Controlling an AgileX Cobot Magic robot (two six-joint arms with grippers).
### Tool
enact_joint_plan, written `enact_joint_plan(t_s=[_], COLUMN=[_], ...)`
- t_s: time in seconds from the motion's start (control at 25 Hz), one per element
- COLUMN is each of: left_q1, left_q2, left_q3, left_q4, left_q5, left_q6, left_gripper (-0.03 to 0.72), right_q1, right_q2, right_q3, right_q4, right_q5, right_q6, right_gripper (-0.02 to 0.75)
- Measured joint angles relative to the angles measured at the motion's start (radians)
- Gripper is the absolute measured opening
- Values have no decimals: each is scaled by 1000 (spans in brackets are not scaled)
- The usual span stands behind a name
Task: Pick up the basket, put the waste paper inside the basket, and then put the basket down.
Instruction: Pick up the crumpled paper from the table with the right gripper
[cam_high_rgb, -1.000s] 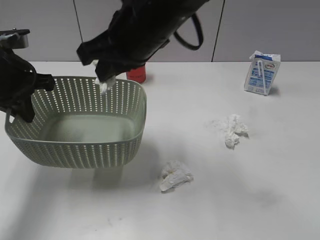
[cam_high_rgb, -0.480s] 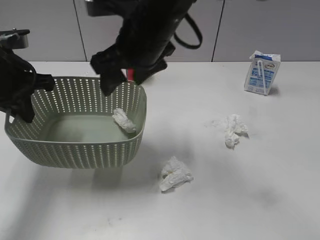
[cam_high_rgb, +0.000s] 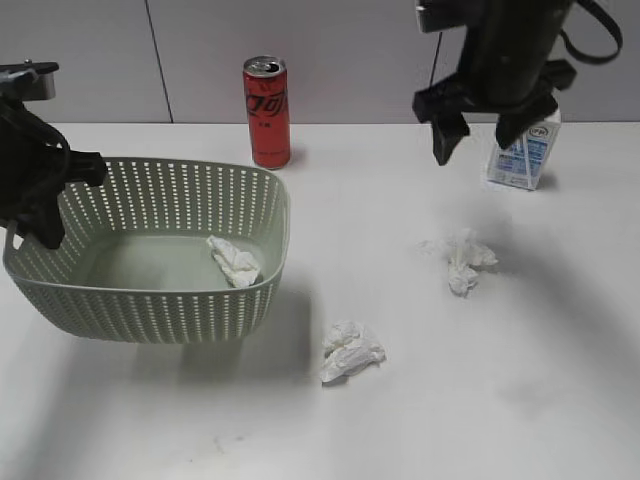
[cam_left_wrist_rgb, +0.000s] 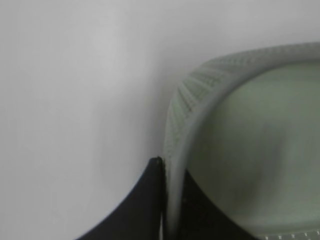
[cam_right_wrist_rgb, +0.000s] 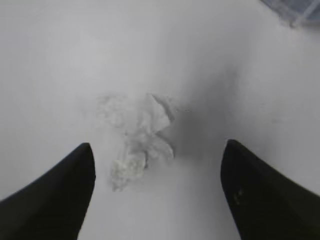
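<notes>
The sage-green slotted basket (cam_high_rgb: 150, 300) hangs tilted above the table at the left. My left gripper (cam_high_rgb: 40, 215) is shut on its left rim; the left wrist view shows the rim (cam_left_wrist_rgb: 185, 130) pinched between the jaws (cam_left_wrist_rgb: 170, 200). One white paper wad (cam_high_rgb: 234, 262) lies inside the basket. Two more wads lie on the table: one at the centre front (cam_high_rgb: 350, 351), one to the right (cam_high_rgb: 460, 258). My right gripper (cam_high_rgb: 478, 132) is open and empty, high above the right wad, which shows between its fingers (cam_right_wrist_rgb: 142, 137) in the right wrist view.
A red drink can (cam_high_rgb: 267, 110) stands at the back behind the basket. A blue-and-white drink carton (cam_high_rgb: 524, 150) stands at the back right, partly behind my right arm. The table (cam_high_rgb: 420, 420) is white with a grey wall panel behind.
My right gripper let a paper wad fall into the basket, then swung right across the table and now hovers open above the right wad. The basket stays held in my left gripper.
</notes>
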Motion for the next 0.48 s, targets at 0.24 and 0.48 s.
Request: enact_joint_plan(t_s=[0.24,0.48], left_q1=[0,0], left_q2=[0,0], left_q3=[0,0], left_q4=[0,1], left_q5=[-1,-5], left_q6=[0,0], left_gripper=[6,6], right_q1=[-19,-19], right_q2=[111,227], right_q3=[84,85], right_q4=[10,61], right_q5=[-84,-80], right_q6=[43,49], right_gripper=[587,580])
